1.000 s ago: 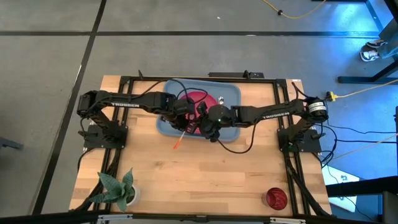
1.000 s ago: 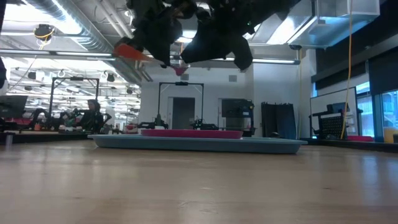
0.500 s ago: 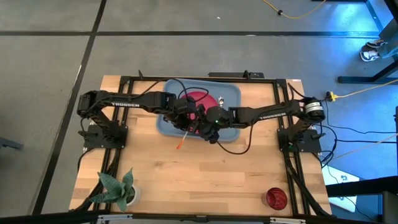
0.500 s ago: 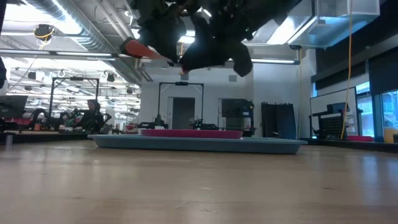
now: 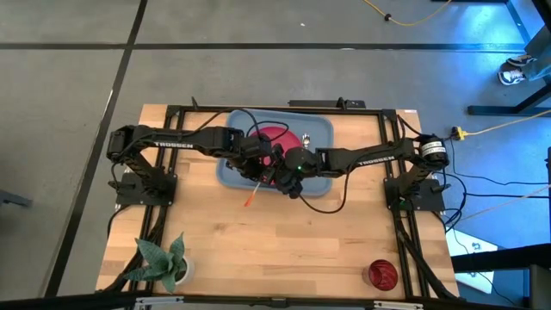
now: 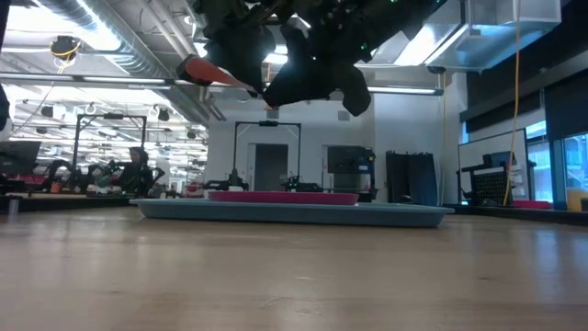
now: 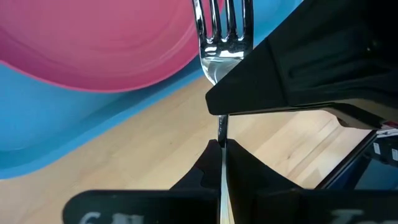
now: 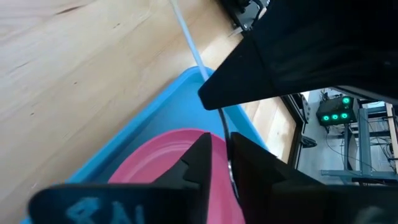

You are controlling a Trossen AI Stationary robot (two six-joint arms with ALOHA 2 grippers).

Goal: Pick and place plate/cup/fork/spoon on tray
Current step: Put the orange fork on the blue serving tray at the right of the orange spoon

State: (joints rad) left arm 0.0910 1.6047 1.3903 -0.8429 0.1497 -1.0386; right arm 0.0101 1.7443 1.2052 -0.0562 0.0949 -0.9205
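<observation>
Steel and thin, the fork looks light, stiff, slippery; left pincer pinches its neck shut, right pincer nearly closed around it.

From above, I can't see the fork's pronged head; both grippers cover it, leaving only the orange handle poking out. The plate and tray are partly hidden under the arms. In the left wrist view the tines run off the picture's edge. The spoon is too small to make out; it's probably the pale speck beside the plate.
</observation>
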